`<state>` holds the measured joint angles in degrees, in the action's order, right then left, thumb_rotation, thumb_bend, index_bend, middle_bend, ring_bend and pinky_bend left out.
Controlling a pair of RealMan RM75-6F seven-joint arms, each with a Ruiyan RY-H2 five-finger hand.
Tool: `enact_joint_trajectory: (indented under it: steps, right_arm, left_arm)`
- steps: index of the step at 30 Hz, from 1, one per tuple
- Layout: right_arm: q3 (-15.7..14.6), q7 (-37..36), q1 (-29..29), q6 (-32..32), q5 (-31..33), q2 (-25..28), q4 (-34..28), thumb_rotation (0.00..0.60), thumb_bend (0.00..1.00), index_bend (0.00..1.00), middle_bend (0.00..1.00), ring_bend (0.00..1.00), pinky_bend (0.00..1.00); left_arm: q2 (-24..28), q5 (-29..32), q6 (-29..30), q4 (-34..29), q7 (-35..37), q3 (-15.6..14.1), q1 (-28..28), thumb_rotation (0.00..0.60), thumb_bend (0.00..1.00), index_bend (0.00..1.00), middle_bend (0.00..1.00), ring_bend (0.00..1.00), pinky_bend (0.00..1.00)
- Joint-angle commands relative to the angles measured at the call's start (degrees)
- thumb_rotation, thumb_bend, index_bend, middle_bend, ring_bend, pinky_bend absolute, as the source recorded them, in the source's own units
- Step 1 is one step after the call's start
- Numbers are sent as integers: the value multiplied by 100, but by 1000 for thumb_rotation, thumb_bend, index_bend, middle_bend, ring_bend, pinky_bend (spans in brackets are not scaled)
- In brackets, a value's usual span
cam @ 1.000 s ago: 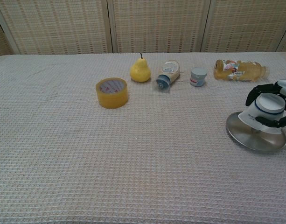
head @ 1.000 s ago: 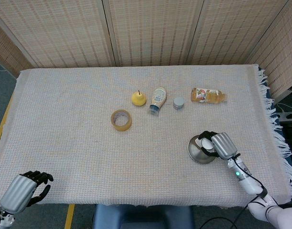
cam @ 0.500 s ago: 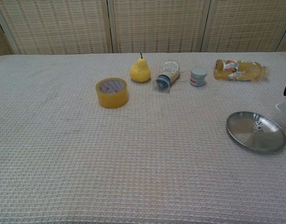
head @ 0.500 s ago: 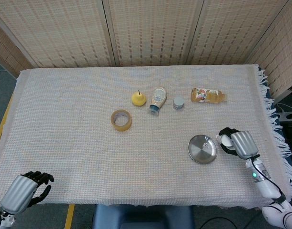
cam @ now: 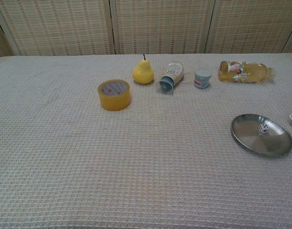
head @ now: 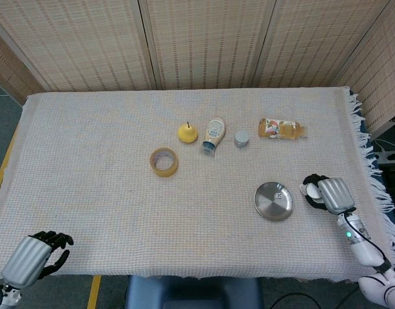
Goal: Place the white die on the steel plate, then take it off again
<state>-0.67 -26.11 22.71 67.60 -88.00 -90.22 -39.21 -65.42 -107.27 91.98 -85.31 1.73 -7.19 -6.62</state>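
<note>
The white die sits on the steel plate, so now the lift: the right hand, beside the plate with fingers curled round a white cup, should set that down, then drop straight over the die and pinch gently. The left hand idles, fingers curled and empty, at the near edge of the woven cloth, reed screens behind.

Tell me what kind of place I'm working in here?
Probably a staged test bench, not a home: a table under a woven cloth, woven screens close behind, and unrelated props in a row, such as a pear, a tape roll and a bottle.
</note>
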Motion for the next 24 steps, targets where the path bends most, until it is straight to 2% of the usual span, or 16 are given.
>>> enact_joint_trajectory:
  steps: [1, 4, 6, 10, 13, 14, 17, 24]
  right_arm:
    - [-65, -57, 12, -131, -40, 26, 14, 600, 244, 352, 403, 244, 623]
    - [-132, -74, 32, -236, -94, 118, -70, 600, 179, 169, 222, 68, 475]
    - [-170, -58, 31, -229, -143, 210, -192, 600, 151, 68, 118, 8, 389]
    - [-191, -5, 25, -215, -170, 292, -315, 600, 127, 2, 22, 0, 309]
    - [-231, 275, -15, -51, -255, 539, -698, 600, 121, 0, 0, 0, 243]
    - [-236, 532, -82, 303, -371, 753, -1053, 600, 121, 0, 0, 0, 237]
    - [-187, 1097, -174, 648, -428, 1114, -1826, 600, 120, 0, 0, 0, 221]
    - [-197, 2350, -479, 1141, -491, 1472, -3245, 600, 120, 0, 0, 0, 207]
  left_arm:
    - [1, -4, 6, -1, 1, 0, 1, 600, 429, 472, 559, 536, 655]
    - [2, 0, 10, -3, -1, 2, 2, 600, 430, 472, 558, 536, 655]
    - [2, 1, 8, -4, -1, 0, 3, 600, 430, 473, 558, 536, 655]
    - [1, 3, 5, -3, -4, 1, 2, 600, 430, 473, 558, 536, 655]
    - [-2, 9, -3, -1, -4, 1, 1, 600, 429, 472, 558, 536, 655]
    - [-5, 21, -17, 9, -6, 2, -1, 600, 429, 472, 558, 536, 655]
    - [-7, 52, -26, 15, -5, 11, 2, 600, 429, 472, 558, 536, 655]
    - [-18, 90, -41, 16, -75, 33, 7, 600, 429, 472, 558, 536, 655]
